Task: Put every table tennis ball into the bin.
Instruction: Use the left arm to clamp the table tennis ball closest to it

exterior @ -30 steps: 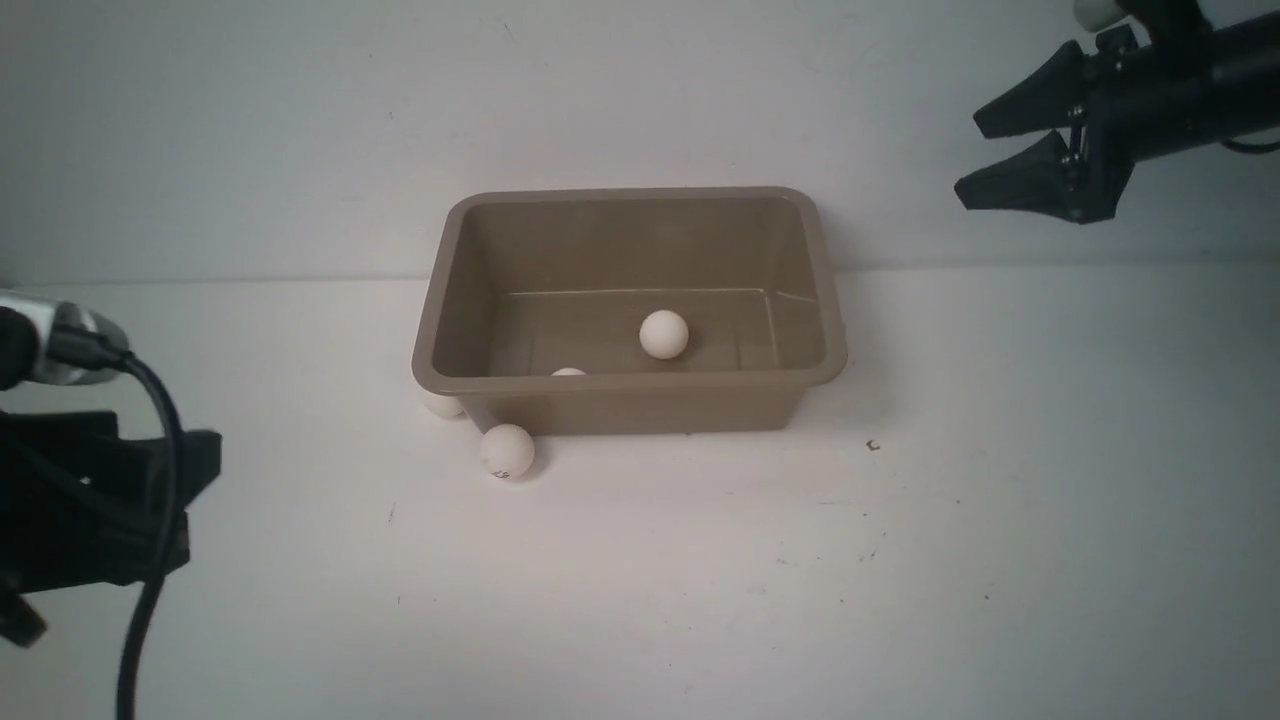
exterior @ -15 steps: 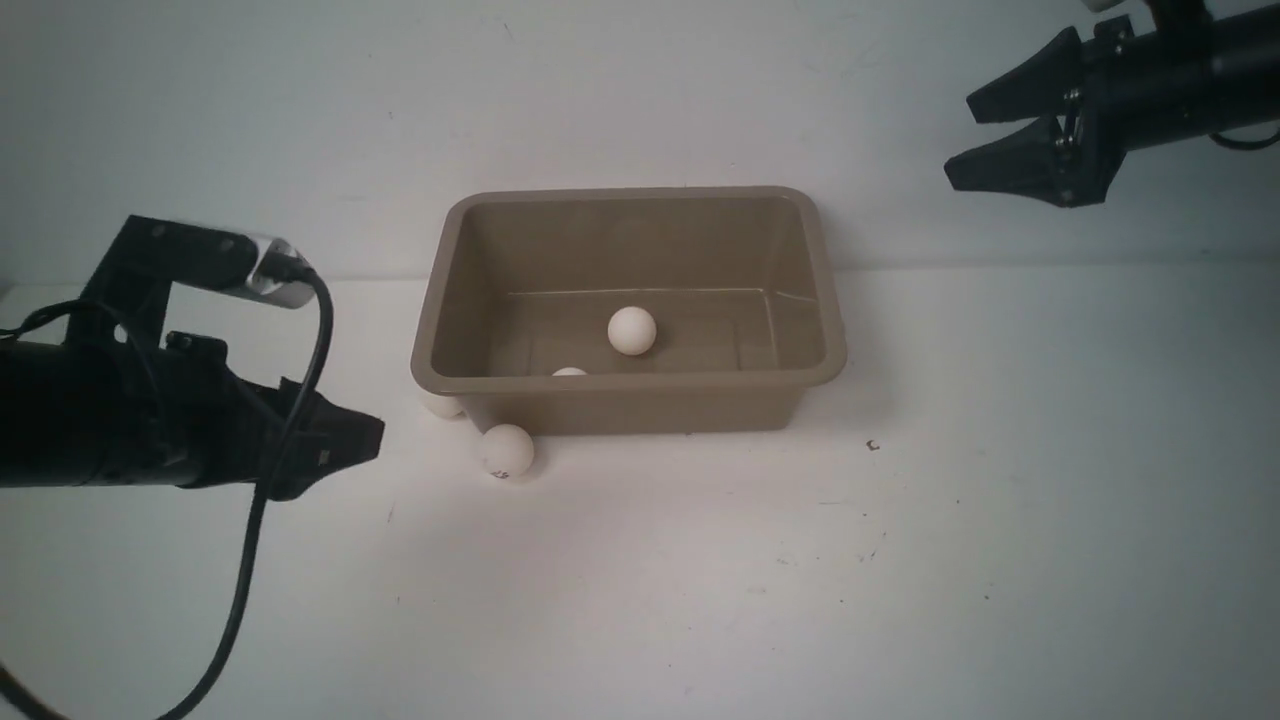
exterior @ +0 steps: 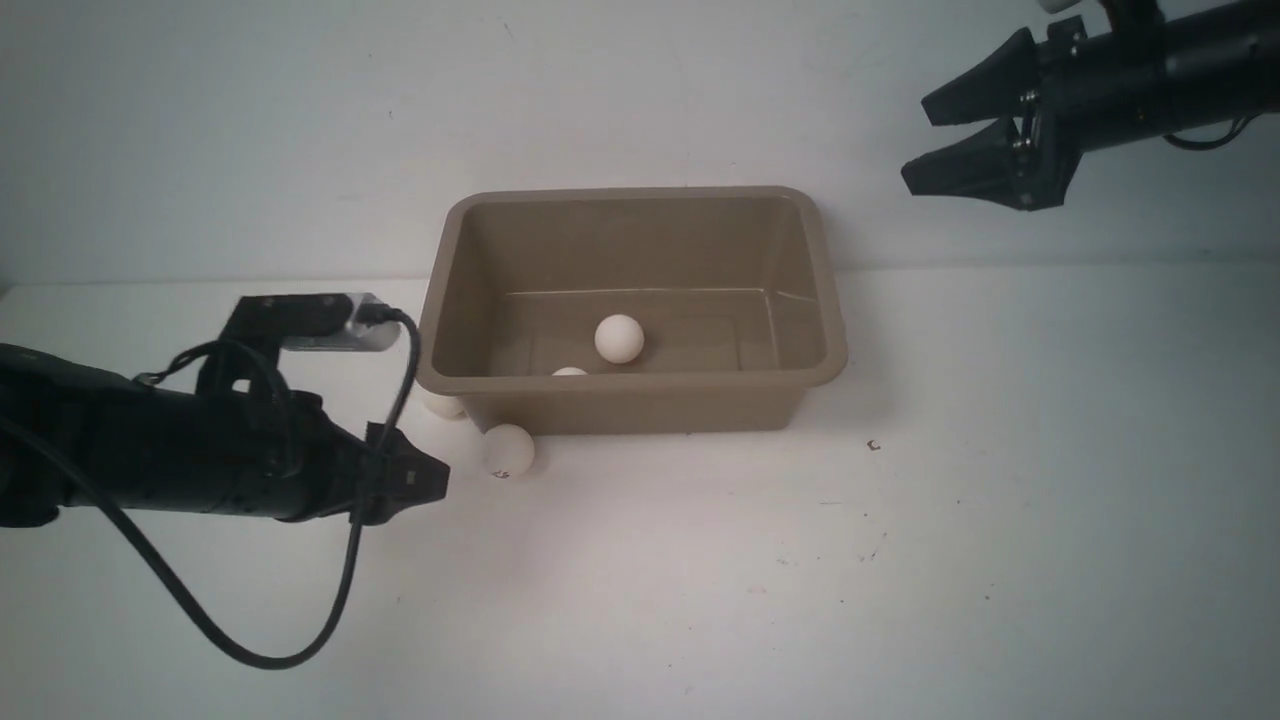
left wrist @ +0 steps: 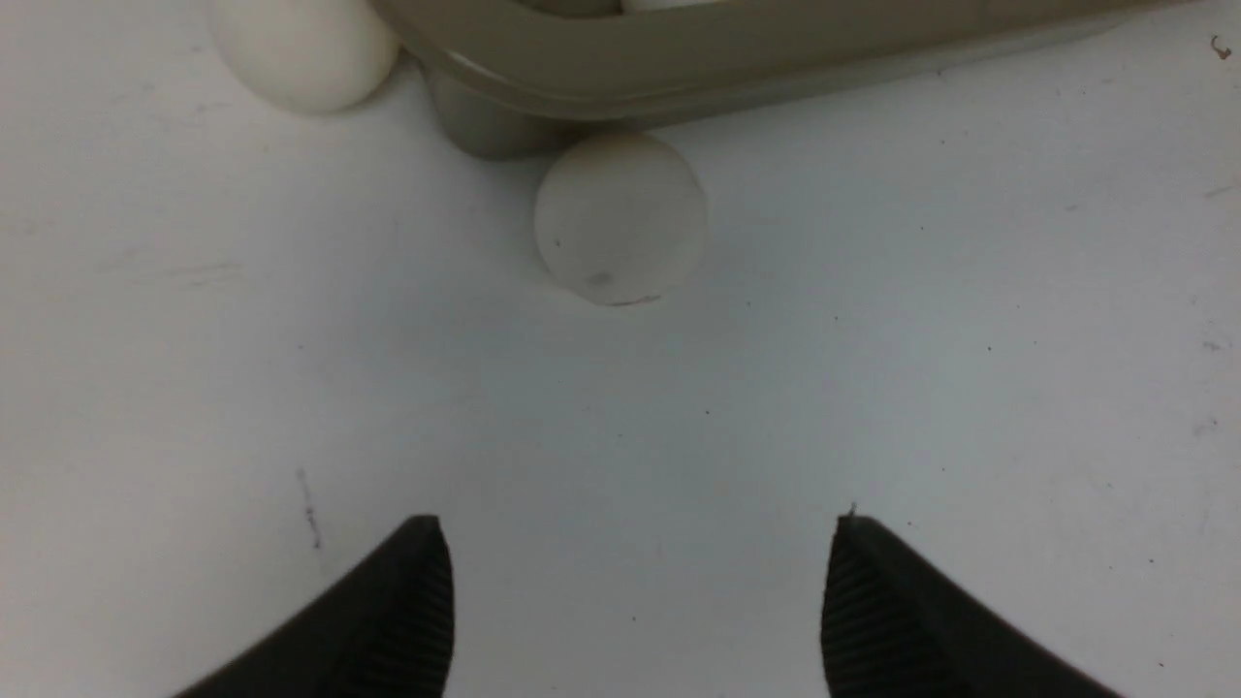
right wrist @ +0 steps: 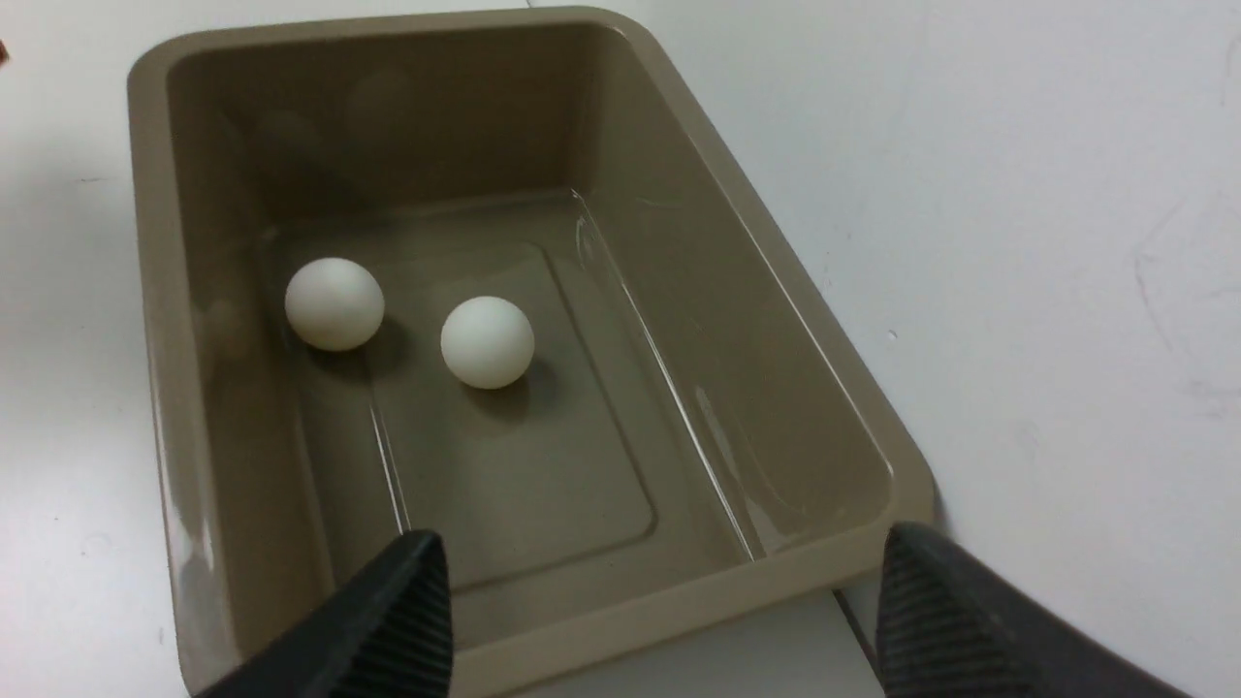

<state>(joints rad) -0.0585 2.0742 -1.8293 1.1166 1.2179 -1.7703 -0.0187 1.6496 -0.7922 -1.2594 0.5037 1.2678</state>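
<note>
From the front, the bin (exterior: 630, 383) sits at the middle of the table (exterior: 900, 560), toward its back edge, with a long side facing the robot. Two balls lie inside. The middle ball (exterior: 619, 338) is on the floor left of centre, and only the top of the near ball (exterior: 569, 371) shows above the front rim. Two more lie outside on the table at the bin's front left corner. The tucked ball (exterior: 441, 405) is partly under the rim's overhang, and the marked ball (exterior: 508, 449) is just in front of the front wall, with a small dark print low on it. The left gripper (exterior: 425, 478) is low over the table and points right at the marked ball, near it but apart; side-on here, the gap between its jaws cannot be seen. A cable (exterior: 250, 655) hangs in a loop below that arm. The right gripper (exterior: 915, 143) hangs high to the bin's right, pointing left, its fingers spread and empty. In the left wrist view, the left gripper (left wrist: 632, 523) has its fingertips wide apart with only bare table between them. The marked ball (left wrist: 620, 218) lies ahead of that gap, roughly in line with its middle and close under the bin (left wrist: 737, 58) rim; whether it touches the wall cannot be told. The tucked ball (left wrist: 305, 48) sits past the bin's corner. In the right wrist view, the right gripper (right wrist: 661, 533) is likewise spread and holds nothing, above one end of the bin (right wrist: 679, 606). The middle ball (right wrist: 487, 341) rests on the bin floor and the near ball (right wrist: 334, 302) beside a long wall, the two apart.
</note>
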